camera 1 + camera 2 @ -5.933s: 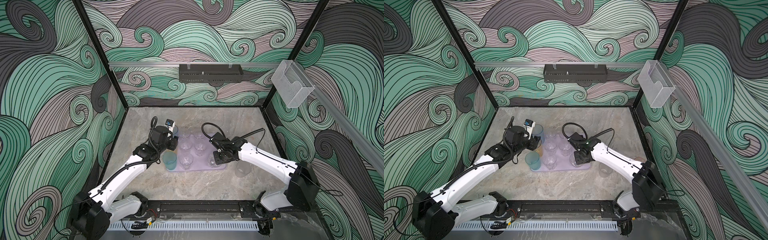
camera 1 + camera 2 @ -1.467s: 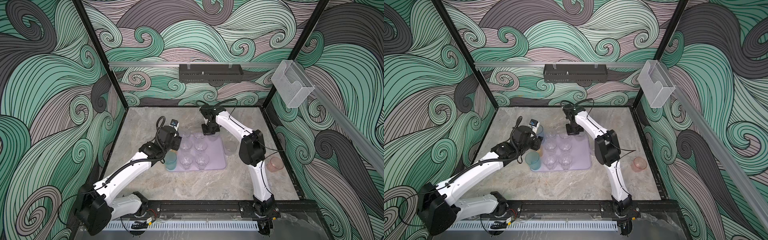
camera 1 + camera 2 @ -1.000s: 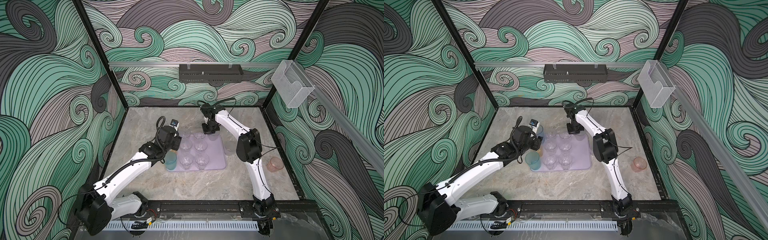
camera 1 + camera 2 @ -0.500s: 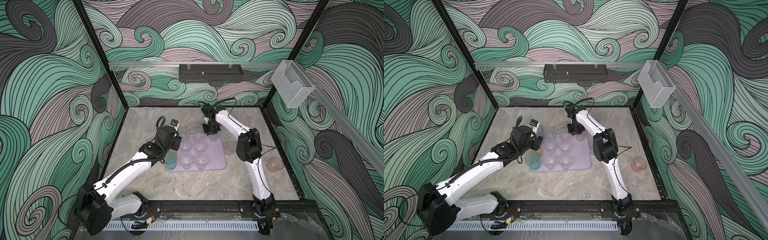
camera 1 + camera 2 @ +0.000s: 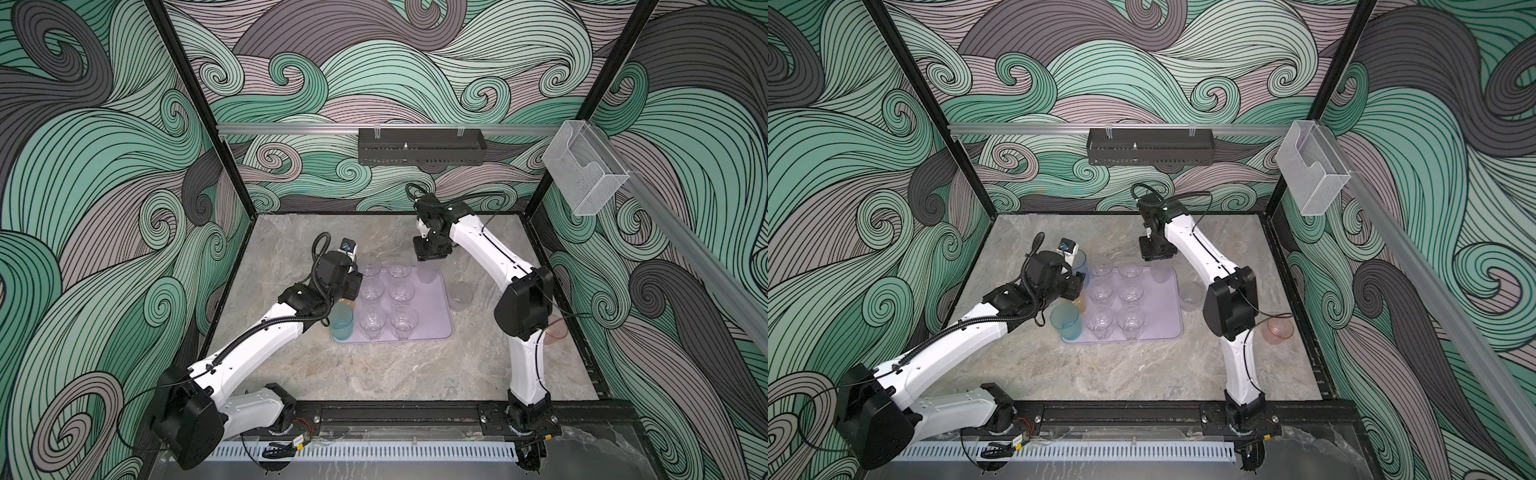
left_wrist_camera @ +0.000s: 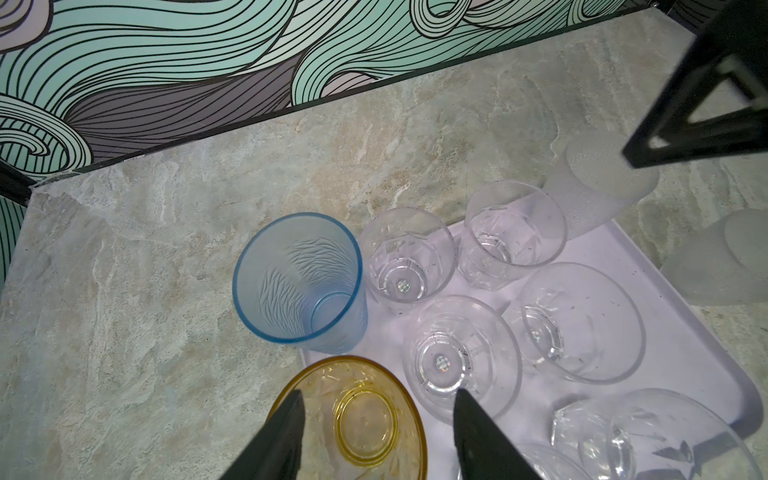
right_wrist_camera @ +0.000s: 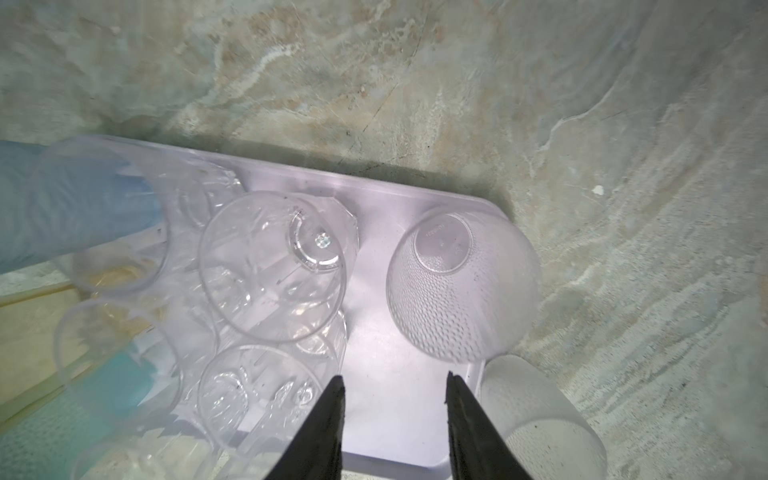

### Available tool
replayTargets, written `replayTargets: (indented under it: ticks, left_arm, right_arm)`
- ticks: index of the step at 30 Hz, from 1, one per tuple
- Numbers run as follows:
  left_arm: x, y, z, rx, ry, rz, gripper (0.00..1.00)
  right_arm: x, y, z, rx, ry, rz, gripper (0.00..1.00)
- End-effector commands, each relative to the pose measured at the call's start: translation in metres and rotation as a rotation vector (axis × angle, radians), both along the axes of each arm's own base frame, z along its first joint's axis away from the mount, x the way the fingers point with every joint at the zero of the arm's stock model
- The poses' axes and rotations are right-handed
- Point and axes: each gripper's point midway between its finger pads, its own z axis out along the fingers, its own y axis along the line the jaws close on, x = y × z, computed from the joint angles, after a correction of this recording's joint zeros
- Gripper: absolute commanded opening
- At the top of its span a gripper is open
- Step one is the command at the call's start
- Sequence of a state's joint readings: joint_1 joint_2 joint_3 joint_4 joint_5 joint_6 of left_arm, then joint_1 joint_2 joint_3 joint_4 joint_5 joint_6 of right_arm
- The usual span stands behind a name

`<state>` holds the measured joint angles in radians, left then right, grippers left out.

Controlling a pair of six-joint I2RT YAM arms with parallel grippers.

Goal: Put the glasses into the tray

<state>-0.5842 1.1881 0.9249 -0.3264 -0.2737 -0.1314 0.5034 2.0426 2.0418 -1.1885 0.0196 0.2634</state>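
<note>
1. Frosted grey dotted plastic cup [image 7: 461,286] stands upright in the far right corner of the flat lavender plastic tray [image 7: 399,415]. Our right hand [image 7: 394,378] hangs over it, released, jaws apart with nothing between them.
2. We should lift that hand straight up, so that neither finger clips the cup's rim or the small clear glasses [image 7: 270,266] beside it.
3. Next we would go for the second frosted grey cup [image 5: 461,297], just outside the tray's right rim, then the short pink cup [image 5: 1278,330], well apart on the surface [image 5: 395,374].
4. Our left hand [image 6: 378,392] hovers above the tall amber translucent tumbler [image 6: 365,424] at the tray's left edge. It grips nothing.
</note>
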Motion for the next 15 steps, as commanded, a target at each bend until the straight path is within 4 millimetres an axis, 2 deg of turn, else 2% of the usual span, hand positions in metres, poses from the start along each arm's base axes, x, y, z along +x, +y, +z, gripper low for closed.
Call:
replayTargets:
  ticks: [1, 6, 10, 12, 15]
  left_arm:
    - [0.004, 0.005, 0.006, -0.003, -0.014, 0.038, 0.61]
    - [0.002, -0.006, 0.02, -0.008, -0.02, -0.032, 0.61]
    - [0.0, -0.018, 0.033, -0.001, -0.042, -0.064, 0.61]
    - [-0.003, -0.034, 0.039, -0.001, -0.055, -0.105, 0.61]
    - [-0.008, -0.061, 0.038, 0.018, -0.056, -0.181, 0.61]
  right_arm:
    - [-0.013, -0.019, 0.014, -0.026, -0.024, -0.025, 0.42]
    - [-0.03, -0.054, 0.027, -0.026, -0.065, -0.099, 0.43]
    - [-0.04, -0.088, 0.026, -0.011, -0.083, -0.194, 0.44]
    - [-0.045, -0.105, 0.02, 0.012, -0.078, -0.255, 0.46]
    - [-0.053, -0.121, 0.008, 0.069, -0.045, -0.332, 0.47]
